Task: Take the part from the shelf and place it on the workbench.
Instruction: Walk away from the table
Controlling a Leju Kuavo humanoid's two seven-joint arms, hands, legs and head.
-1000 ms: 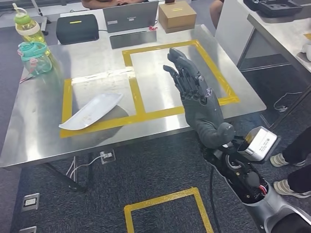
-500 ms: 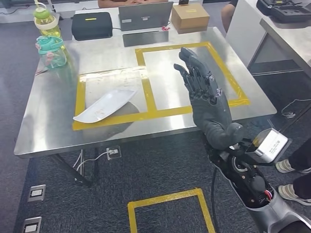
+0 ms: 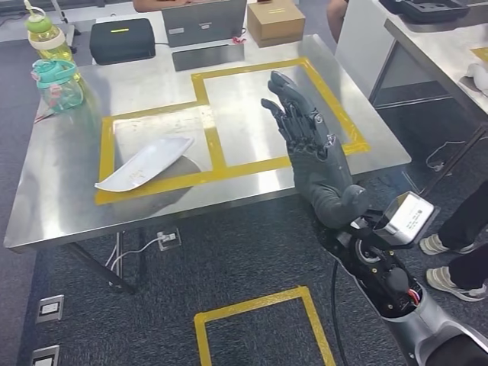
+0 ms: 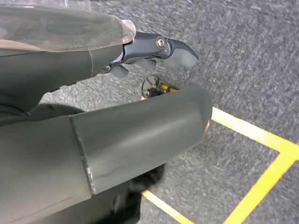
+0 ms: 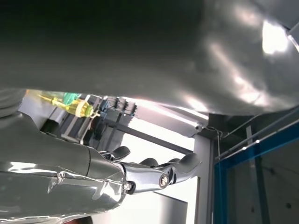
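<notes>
The part, a flat white curved plate (image 3: 144,164), lies on the steel workbench (image 3: 63,206) inside the left yellow-taped square, partly across the tape at its near edge. My right hand (image 3: 313,156) is raised over the bench's front right edge, well to the right of the part, its fingers spread and holding nothing. The right wrist view has the same hand (image 5: 105,172) with its fingers stretched out below its thumb. My left hand (image 4: 105,60) hangs over grey carpet with a finger (image 4: 176,49) straight and nothing in it.
Two drink bottles (image 3: 55,80) stand at the bench's far left corner. A black case (image 3: 122,40), a laptop (image 3: 204,19) and a cardboard box (image 3: 275,19) line the back edge. A person's shoes (image 3: 443,244) are at the right. A yellow tape square (image 3: 259,328) marks the floor.
The whole picture swung right and then back left, so the camera moved. The right hand stays raised with spread fingers, and the part lies in the same place on the bench.
</notes>
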